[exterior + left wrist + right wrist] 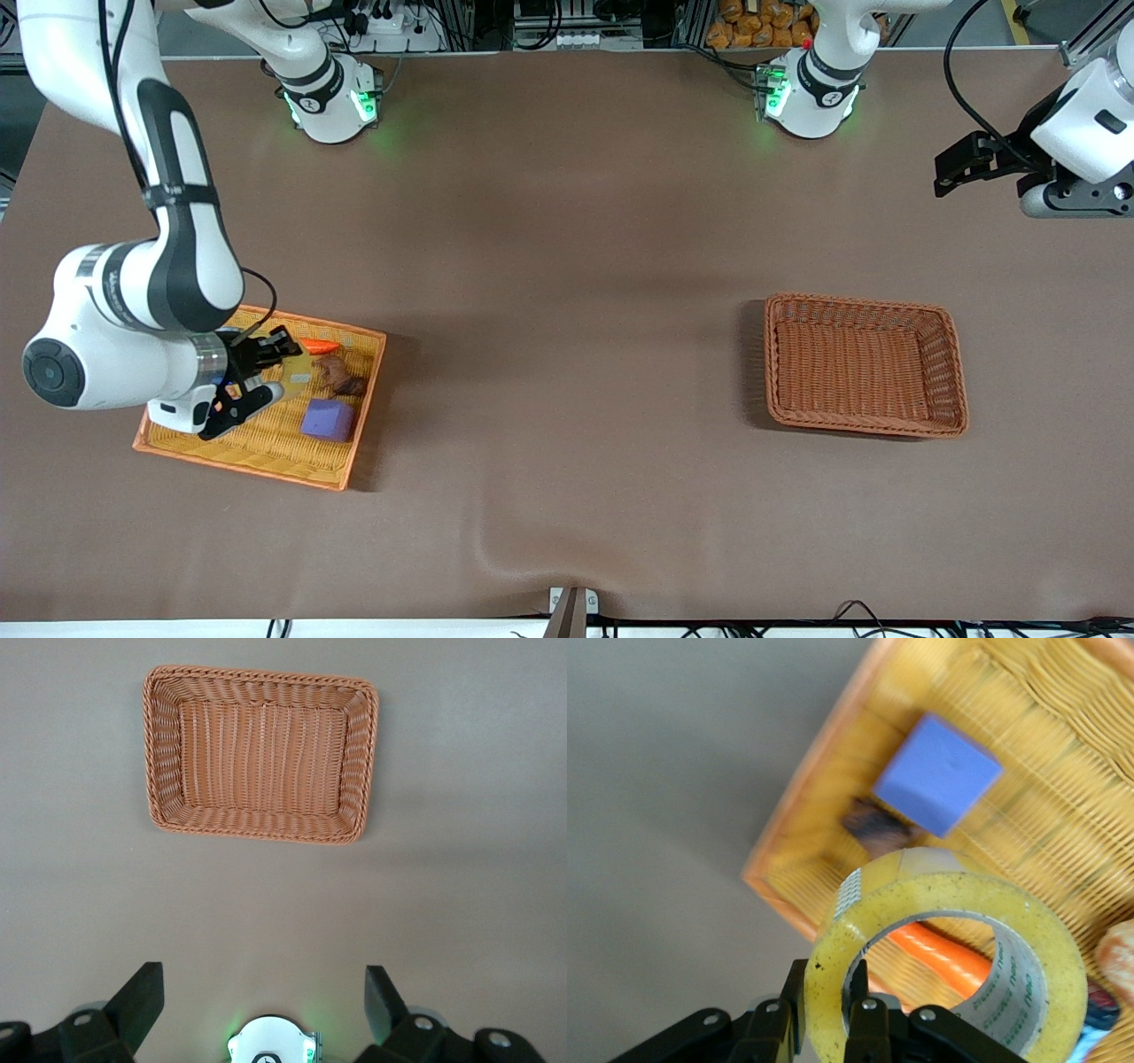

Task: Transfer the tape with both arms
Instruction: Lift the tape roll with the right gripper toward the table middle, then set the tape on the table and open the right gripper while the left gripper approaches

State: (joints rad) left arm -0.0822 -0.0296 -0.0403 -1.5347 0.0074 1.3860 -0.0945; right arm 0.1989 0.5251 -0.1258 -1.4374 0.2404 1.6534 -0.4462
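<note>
Tape [948,948] | pinched through its wall by right gripper [833,1010], jaws over yellow tray [341,461] | we judge it light, stiff, slick; hold wall, leave hole free | left gripper [264,992] waits, jaws spread.

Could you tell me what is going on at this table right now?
The right arm's tool is shut on the wall of the tape, one finger inside its hole, and holds it over the yellow tray. A purple cube, an orange piece and a brown item lie in that tray. The left arm's tool waits open above the table, near the left arm's end. The brown wicker basket there holds nothing.
</note>
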